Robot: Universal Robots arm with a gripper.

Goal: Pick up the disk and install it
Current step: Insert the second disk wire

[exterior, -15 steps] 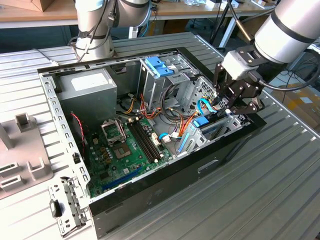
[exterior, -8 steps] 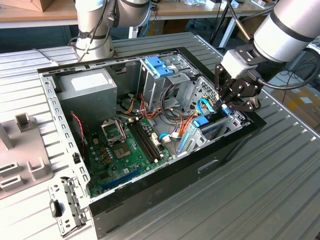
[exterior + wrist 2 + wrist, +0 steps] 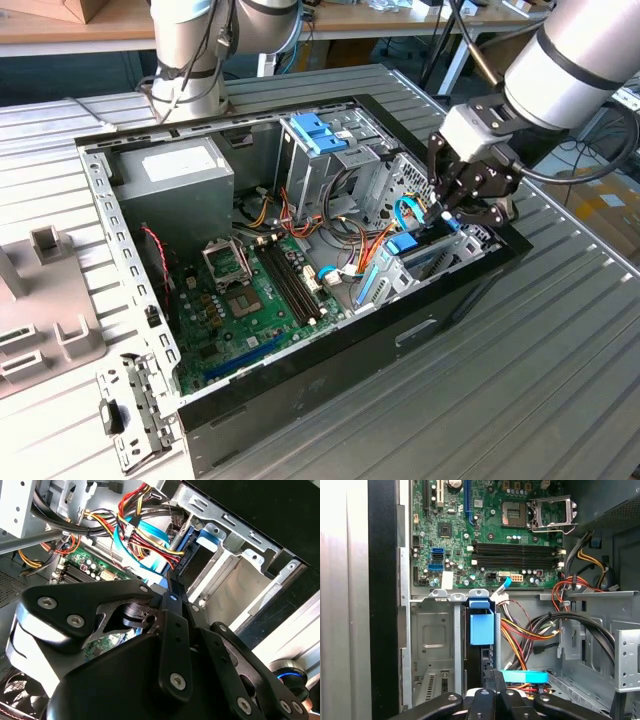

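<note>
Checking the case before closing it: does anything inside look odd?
The motherboard's CPU socket sits empty with its retention frame flipped open. A loose metal bracket lies outside the case.

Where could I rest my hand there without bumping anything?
The ribbed grey metal table is bare beside the open black computer case, toward the exterior view's right. Inside it is crowded: green motherboard, bundled coloured cables, black gripper over the drive bay.
</note>
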